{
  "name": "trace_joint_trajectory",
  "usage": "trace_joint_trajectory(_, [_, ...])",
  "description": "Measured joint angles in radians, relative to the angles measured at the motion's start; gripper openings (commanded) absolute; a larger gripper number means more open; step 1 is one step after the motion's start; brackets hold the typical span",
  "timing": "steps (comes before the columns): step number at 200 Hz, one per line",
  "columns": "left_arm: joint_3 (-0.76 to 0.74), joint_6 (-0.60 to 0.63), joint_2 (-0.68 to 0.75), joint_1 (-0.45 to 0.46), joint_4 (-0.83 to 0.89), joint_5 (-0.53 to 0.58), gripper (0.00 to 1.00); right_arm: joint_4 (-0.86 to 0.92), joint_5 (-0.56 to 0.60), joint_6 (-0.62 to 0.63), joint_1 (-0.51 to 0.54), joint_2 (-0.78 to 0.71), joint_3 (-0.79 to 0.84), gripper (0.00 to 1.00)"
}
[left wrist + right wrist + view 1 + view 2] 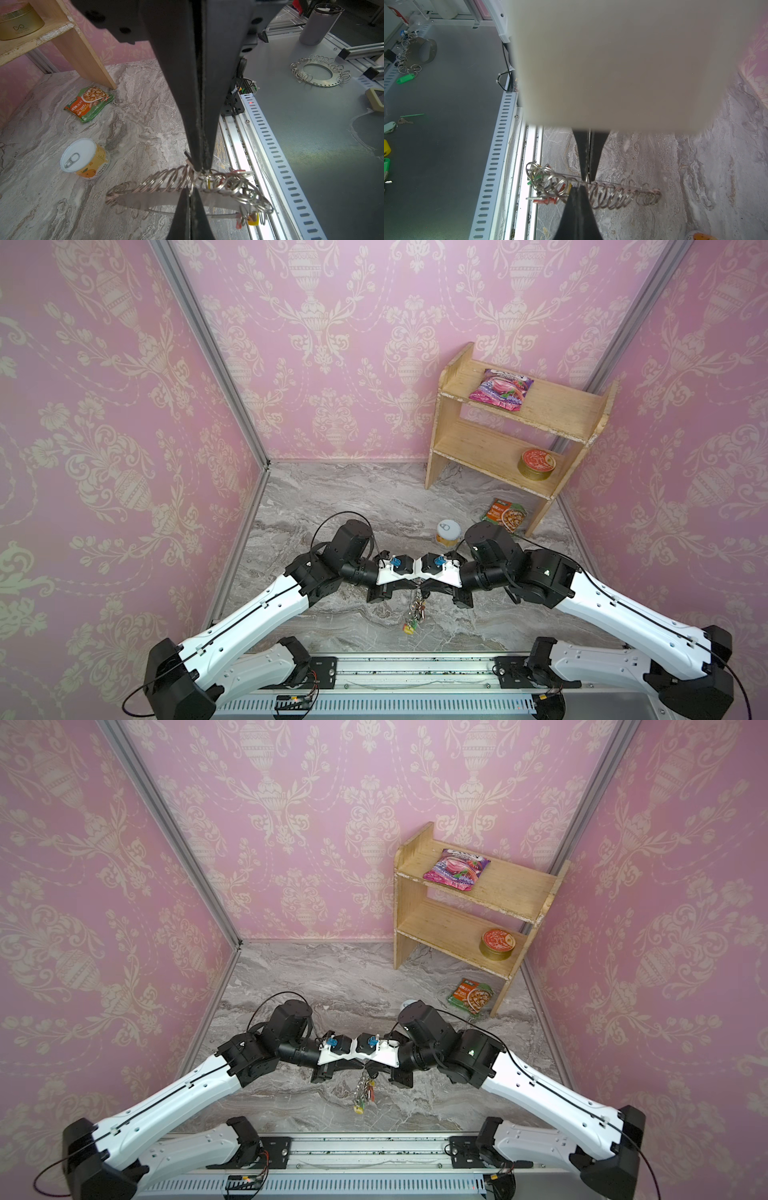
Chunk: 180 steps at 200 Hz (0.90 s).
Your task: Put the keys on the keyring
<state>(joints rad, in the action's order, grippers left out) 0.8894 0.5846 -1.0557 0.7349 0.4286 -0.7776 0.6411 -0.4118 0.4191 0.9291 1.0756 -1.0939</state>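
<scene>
1. Now left tool (195, 178) and right tool (581, 182) each clench the keyring (145, 200), hanging between them above the surface (135, 124).
2. Likely light, stiff, slippery metal; dangling tags (253, 220) may swing, so grip the flat rim.

Green sachet (89, 104), table (41, 197) 2 o'clock: bore white Chinese characters, not surely readable.
Can (85, 159), 1 o'clock: carried small print, apparently "220".
Gold tin (19, 22), shelf (68, 41): showed an infinity-like emblem; lettering illegible.
</scene>
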Motion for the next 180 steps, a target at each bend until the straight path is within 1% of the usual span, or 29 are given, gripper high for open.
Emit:
trace_joint_trajectory(141, [0.003, -0.004, -0.006, -0.008, -0.003, -0.008, 0.0, 0.0, 0.009, 0.0, 0.0, -0.005, 0.0, 0.0])
trace_joint_trajectory(180, [0.006, -0.011, -0.014, -0.015, -0.005, -0.027, 0.0, -0.002, 0.013, 0.0, 0.0, -0.008, 0.0, 0.0])
